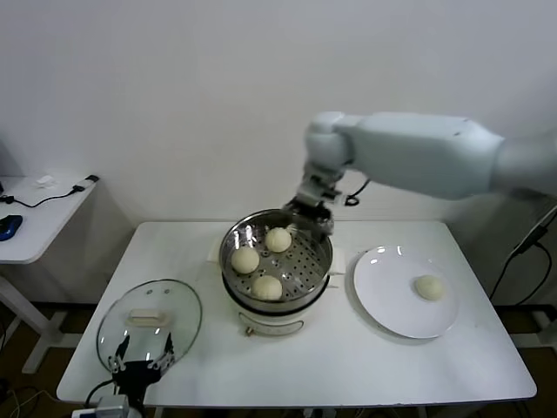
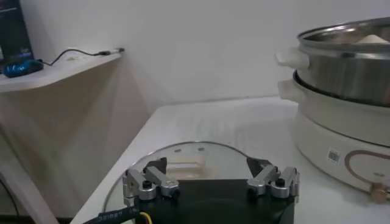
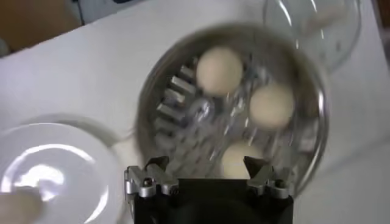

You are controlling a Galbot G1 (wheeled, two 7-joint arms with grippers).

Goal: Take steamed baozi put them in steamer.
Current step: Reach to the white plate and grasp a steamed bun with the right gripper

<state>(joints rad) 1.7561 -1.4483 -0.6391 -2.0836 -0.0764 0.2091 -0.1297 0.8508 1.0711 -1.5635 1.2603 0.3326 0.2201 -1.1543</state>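
Three baozi (image 1: 267,286) sit spaced apart on the steamer's (image 1: 324,261) perforated tray, leaving room for the last baozi (image 1: 428,287) on the plate (image 1: 383,313). The right end effector (image 3: 207,176) hovers over the steamer's far rim, jaws apart and empty. The left end effector (image 2: 210,182) waits, jaws apart, by the glass lid (image 1: 109,326) on the desk (image 1: 348,366).

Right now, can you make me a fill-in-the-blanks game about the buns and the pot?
1. The steamer holds ____ baozi.
2. One bun still sits on the white ____.
3. The glass lid lies flat on the ____, beside the steamer.
4. The right hand hangs open above the ____.

Missing words: three; plate; table; steamer
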